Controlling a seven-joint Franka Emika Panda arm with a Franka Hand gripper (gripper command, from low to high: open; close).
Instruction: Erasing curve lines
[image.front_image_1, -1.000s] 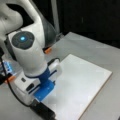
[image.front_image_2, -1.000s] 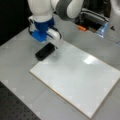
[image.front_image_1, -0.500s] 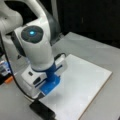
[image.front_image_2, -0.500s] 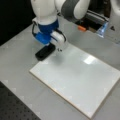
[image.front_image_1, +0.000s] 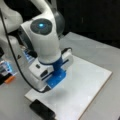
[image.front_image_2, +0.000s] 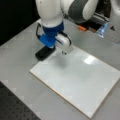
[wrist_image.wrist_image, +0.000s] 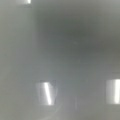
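Note:
A white board (image.front_image_1: 85, 82) (image.front_image_2: 80, 80) lies flat on the grey table. No curve lines show on its surface in any view. A black eraser block (image.front_image_1: 42, 110) (image.front_image_2: 45, 52) rests on the table just off the board's corner. My gripper (image.front_image_1: 56, 79) (image.front_image_2: 47, 41), with a blue bracket, hangs above the board's corner close to the eraser, apart from it, and I see nothing in it. The wrist view gives only a blurred grey surface with bright reflections.
An orange object (image.front_image_1: 10, 79) (image.front_image_2: 81, 28) and lit blue equipment (image.front_image_1: 6, 67) (image.front_image_2: 102, 28) stand at the table's edge behind the arm. A black cable (image.front_image_1: 17, 65) loops down from the arm beside the board. The grey table (image.front_image_2: 22, 82) surrounds the board.
The gripper has shifted from beside the eraser toward the board, now hanging over its corner. The eraser and the board have stayed in place.

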